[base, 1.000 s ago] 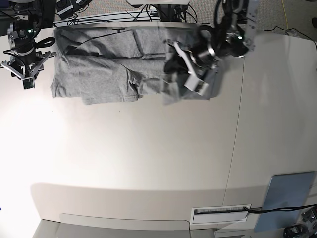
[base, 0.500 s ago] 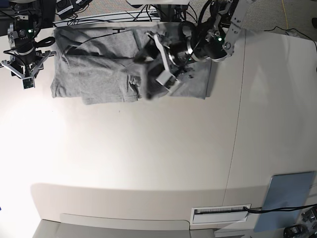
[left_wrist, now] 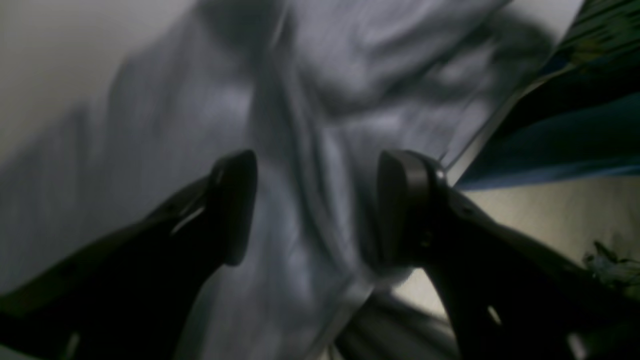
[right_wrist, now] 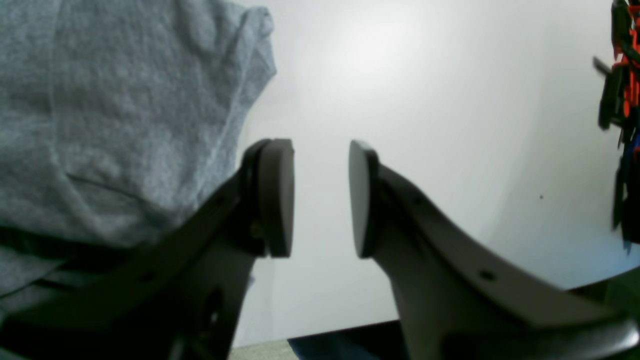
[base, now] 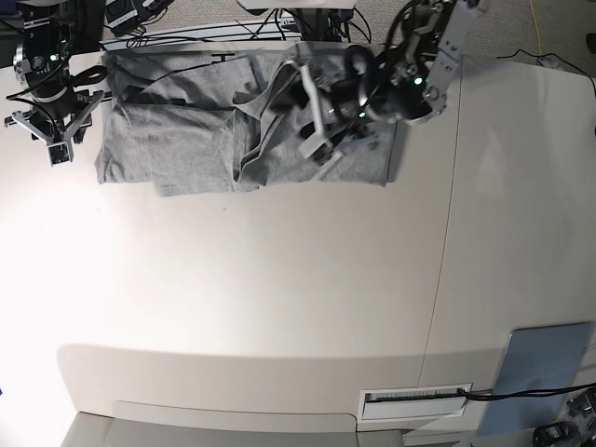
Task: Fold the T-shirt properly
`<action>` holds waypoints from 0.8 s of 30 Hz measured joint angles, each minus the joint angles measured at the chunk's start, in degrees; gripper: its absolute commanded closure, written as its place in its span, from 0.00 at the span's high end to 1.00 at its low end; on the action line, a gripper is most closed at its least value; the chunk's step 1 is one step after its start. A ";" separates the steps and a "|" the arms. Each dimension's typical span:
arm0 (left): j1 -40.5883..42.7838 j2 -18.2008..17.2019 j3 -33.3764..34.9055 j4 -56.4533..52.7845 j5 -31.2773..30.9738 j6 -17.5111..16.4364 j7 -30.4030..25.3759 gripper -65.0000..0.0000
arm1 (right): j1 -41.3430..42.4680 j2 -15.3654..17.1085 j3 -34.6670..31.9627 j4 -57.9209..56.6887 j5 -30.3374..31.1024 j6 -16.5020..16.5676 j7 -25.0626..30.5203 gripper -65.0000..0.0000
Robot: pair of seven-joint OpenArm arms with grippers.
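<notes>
The heather-grey T-shirt [base: 177, 140] lies spread along the table's far edge, with a raised, bunched fold [base: 253, 130] near its middle. My left gripper [base: 307, 112] hovers over the shirt just right of that fold. In the blurred left wrist view its jaws [left_wrist: 312, 200] stand wide apart over the grey fabric [left_wrist: 300, 100], holding nothing. My right gripper [base: 53, 135] is open beside the shirt's left edge. In the right wrist view it [right_wrist: 320, 195] is over bare white table, with the shirt [right_wrist: 100, 100] to its left.
A grey-blue flat pad [base: 542, 372] lies at the near right corner. A white labelled slot [base: 414, 400] sits on the front edge. Cables [base: 186, 37] run behind the table's far edge. A seam [base: 445, 242] runs down the table.
My left gripper swept left across the shirt, carrying its right-hand fabric toward the middle, and now stands open with that fabric bunched there. The right gripper shifted slightly.
</notes>
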State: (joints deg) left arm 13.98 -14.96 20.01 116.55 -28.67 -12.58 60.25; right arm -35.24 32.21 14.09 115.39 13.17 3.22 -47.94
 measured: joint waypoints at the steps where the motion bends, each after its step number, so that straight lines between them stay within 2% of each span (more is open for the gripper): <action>1: 1.03 -0.46 -0.11 0.00 -0.02 0.17 0.11 0.59 | 0.00 0.00 0.00 0.00 -0.04 -0.02 -0.02 0.29; 3: 2.64 -0.44 -0.13 -0.59 -3.37 -0.13 -0.37 0.59 | 0.00 0.00 0.00 0.00 -0.02 0.00 0.00 0.29; 5: 4.09 -0.28 0.63 -1.92 -7.04 -3.02 -3.37 0.59 | 0.00 0.00 0.00 0.00 -0.04 0.02 -0.02 0.29; 10: 3.67 0.17 4.59 -7.19 -6.51 -3.37 -7.50 0.59 | 0.00 0.02 0.00 0.00 -0.22 0.04 -0.02 0.29; 13: 1.20 2.80 8.72 -10.16 -7.78 -3.82 -7.80 0.59 | 0.00 0.00 0.00 0.00 -0.20 0.28 -0.02 0.29; 15: -0.07 4.83 12.04 -11.17 -8.59 -6.27 -7.69 0.59 | 0.00 0.02 0.00 0.00 -0.22 0.24 -0.22 0.29; 17: -1.49 6.45 14.49 -11.41 -11.54 -6.62 -7.28 0.59 | 0.00 0.02 0.00 0.00 -0.22 0.26 -0.31 0.29; 20: -4.42 9.29 14.99 -11.28 -11.52 -8.70 -6.45 0.59 | -0.02 0.02 0.00 0.00 -0.50 0.31 -0.74 0.29; 24: -7.63 11.45 14.91 -10.97 -11.74 -9.16 -4.55 0.59 | -0.02 0.02 0.00 0.00 -0.79 0.28 -0.90 0.29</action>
State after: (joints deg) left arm 6.35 -3.51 34.92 105.58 -40.40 -21.74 55.70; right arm -35.27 32.23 14.09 115.39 12.38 3.51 -48.84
